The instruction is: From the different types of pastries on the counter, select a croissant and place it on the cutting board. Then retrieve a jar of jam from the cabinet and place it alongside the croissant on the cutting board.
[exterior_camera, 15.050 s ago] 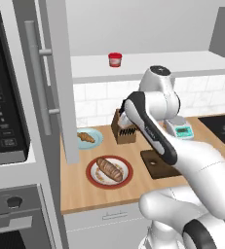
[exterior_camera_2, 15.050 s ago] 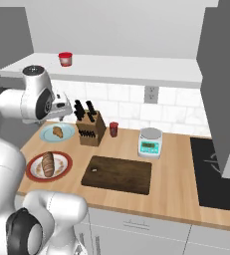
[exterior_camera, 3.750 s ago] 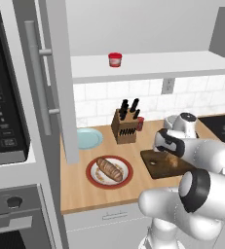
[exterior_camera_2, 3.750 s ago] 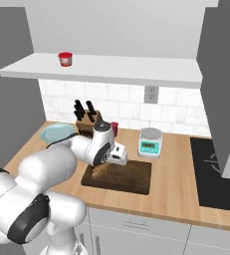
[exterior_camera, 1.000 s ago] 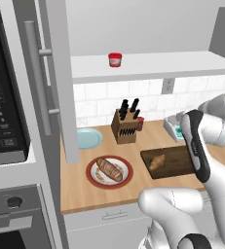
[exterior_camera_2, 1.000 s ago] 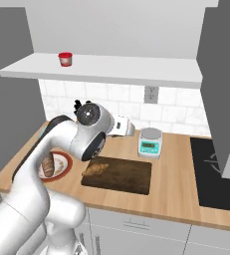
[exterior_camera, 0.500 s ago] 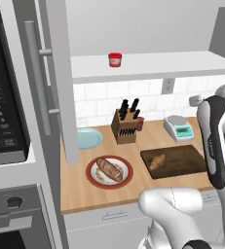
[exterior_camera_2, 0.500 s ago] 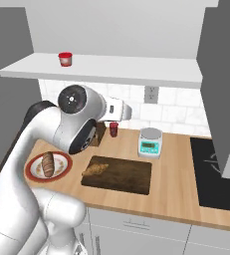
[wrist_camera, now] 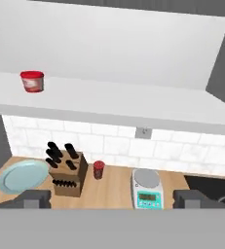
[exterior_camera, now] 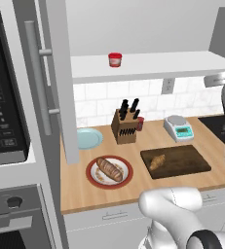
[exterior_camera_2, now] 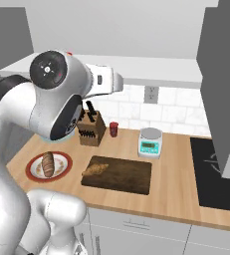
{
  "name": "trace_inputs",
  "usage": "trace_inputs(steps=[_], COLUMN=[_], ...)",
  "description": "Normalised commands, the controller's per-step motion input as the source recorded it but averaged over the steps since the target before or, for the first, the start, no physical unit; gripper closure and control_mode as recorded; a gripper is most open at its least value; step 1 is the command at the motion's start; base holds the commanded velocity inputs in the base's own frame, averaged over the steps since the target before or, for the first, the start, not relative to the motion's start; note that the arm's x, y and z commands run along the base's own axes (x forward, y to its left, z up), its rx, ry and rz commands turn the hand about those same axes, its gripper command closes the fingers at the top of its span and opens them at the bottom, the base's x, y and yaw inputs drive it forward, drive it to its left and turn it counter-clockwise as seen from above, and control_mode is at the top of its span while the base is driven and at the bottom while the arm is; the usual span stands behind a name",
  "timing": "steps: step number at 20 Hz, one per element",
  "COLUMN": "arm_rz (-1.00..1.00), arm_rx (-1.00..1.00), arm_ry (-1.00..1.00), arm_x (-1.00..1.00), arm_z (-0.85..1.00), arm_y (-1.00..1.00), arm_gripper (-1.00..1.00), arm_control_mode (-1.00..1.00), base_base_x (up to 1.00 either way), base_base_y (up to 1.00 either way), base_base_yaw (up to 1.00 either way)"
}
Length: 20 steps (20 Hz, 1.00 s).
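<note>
The croissant (exterior_camera: pixel 157 161) (exterior_camera_2: pixel 95 170) lies on the left part of the dark cutting board (exterior_camera: pixel 182 160) (exterior_camera_2: pixel 126 177), free of my hand. On the cabinet's white shelf (exterior_camera: pixel 153 65) stands the red jar of jam (exterior_camera: pixel 115 59) (wrist_camera: pixel 32 81), near the shelf's left end. My gripper (wrist_camera: pixel 113 199) is open and empty, raised to about shelf height and facing the back wall; the jar sits far off, up and to the left in the hand view. In the right base view my hand (exterior_camera_2: pixel 111 81) is level with the shelf edge.
A scored loaf (exterior_camera: pixel 109 168) lies on a red-rimmed plate at the counter's (exterior_camera: pixel 84 189) front left. Along the back wall stand a blue plate (exterior_camera: pixel 88 138), a knife block (exterior_camera: pixel 125 127), a small red cup (wrist_camera: pixel 99 169) and a scale (exterior_camera: pixel 178 128). The cabinet door (exterior_camera: pixel 55 73) stands open at the left.
My arm has lifted off the cutting board and swung the hand up to shelf height. The croissant stays on the board. The jaws have stayed open.
</note>
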Motion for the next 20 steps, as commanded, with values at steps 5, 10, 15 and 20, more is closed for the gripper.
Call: trace_inputs(steps=[5, 10, 15, 20], arm_rz=[0.3, 0.33, 0.18, 0.09], arm_rx=[-0.12, -0.05, -0.08, 0.01], arm_ry=[-0.26, -0.25, 0.02, 0.32], arm_x=[-0.14, 0.04, 0.48, 0.69], arm_z=[0.2, 0.47, 0.17, 0.16], arm_y=[0.51, 0.4, 0.43, 0.04], arm_gripper=[-1.0, -1.0, -1.0, -1.0], arm_control_mode=[-1.0, -1.0, -1.0, -1.0], base_base_x=[0.0, 0.0, 0.0, 0.0], base_base_y=[0.0, 0.0, 0.0, 0.0], base_base_yaw=[0.0, 0.0, 0.0, 0.0])
